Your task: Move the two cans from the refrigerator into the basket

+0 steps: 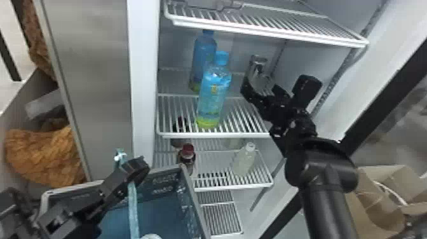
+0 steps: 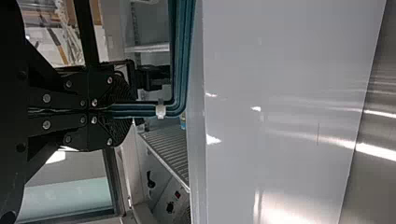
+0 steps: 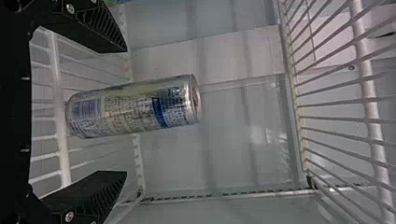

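**A:** Where's the can at? And what are the fingers doing?

**B:** Slim metal drinks can, standing upright on the refrigerator's wire shelf, toward the back, right of the bottles. Right gripper is wide open, one finger to each side, neither touching it. Left gripper is closed on the basket's teal handle.

**A:** So how would you expect it to handle?

**B:** Pretty easy to lift if I had to guess, bit of heft if it's full. Stiff when full, but thin-walled, so an empty one would dent under a hard squeeze. Smooth and round too, so prob slippery, worse if it's damp from the cold.

**A:** Grab the top rim?

**B:** Nah, mid-body imo. Ridged pads flat on opposite sides, snug but not crushing. Pinch too high and it could swing or slide out. Lift it off the wires before pulling back, then lower it into the basket rather than dropping it.
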Robot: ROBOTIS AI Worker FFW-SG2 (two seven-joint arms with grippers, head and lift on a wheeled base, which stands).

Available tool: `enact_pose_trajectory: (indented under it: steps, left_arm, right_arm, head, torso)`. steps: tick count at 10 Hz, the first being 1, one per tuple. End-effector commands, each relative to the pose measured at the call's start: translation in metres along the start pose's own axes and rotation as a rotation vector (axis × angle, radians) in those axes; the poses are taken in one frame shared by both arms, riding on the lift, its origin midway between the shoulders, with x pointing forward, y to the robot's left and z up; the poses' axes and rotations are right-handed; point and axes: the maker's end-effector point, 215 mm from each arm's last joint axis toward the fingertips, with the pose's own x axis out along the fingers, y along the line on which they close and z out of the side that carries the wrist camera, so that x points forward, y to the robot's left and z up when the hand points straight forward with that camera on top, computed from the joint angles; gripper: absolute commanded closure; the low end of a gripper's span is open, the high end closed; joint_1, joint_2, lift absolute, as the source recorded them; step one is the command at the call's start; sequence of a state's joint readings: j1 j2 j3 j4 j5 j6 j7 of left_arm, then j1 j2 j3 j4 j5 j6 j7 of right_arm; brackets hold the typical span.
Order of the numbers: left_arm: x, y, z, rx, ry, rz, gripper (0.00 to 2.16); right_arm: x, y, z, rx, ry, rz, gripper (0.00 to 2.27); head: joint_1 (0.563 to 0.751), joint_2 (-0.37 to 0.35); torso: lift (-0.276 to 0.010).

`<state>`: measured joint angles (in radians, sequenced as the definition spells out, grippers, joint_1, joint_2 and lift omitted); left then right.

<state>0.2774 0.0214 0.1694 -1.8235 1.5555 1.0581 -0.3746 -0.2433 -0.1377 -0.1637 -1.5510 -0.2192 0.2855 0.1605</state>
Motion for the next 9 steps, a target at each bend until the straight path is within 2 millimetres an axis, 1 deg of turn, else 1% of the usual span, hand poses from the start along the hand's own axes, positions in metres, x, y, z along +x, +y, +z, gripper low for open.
enact_pose_trajectory:
  steps: [1,4,5,6,9]
  left_arm:
    - [0.001,0.000,-0.001,-0.004,0.002,-0.002,1.20]
    - [0.003,0.001,-0.001,-0.005,0.006,-0.002,1.20]
    - [0.002,0.001,-0.001,-0.004,0.007,-0.001,1.20]
    - [0.003,0.001,0.000,-0.003,0.004,-0.001,1.20]
    - [0.004,0.001,0.000,-0.004,0.006,-0.002,1.20]
  right_arm:
    - [0.014,0.001,-0.004,0.002,0.019,-0.002,0.10]
    - [0.034,0.007,-0.010,0.001,0.049,0.004,0.10]
    - [0.041,0.010,-0.010,-0.011,0.057,0.007,0.10]
    - [0.046,0.014,-0.005,-0.017,0.055,0.013,0.10]
    - [0.059,0.017,-0.003,-0.018,0.069,0.016,0.10]
  head:
    - [0.653,-0.283]
    - [0.648,-0.274]
    - [0.645,-0.270]
    - [0.643,-0.266]
    - [0.633,-0.256]
  torso:
    - [-0.035]
    - [-0.035]
    - [-0.035]
    - [-0.035]
    - [-0.035]
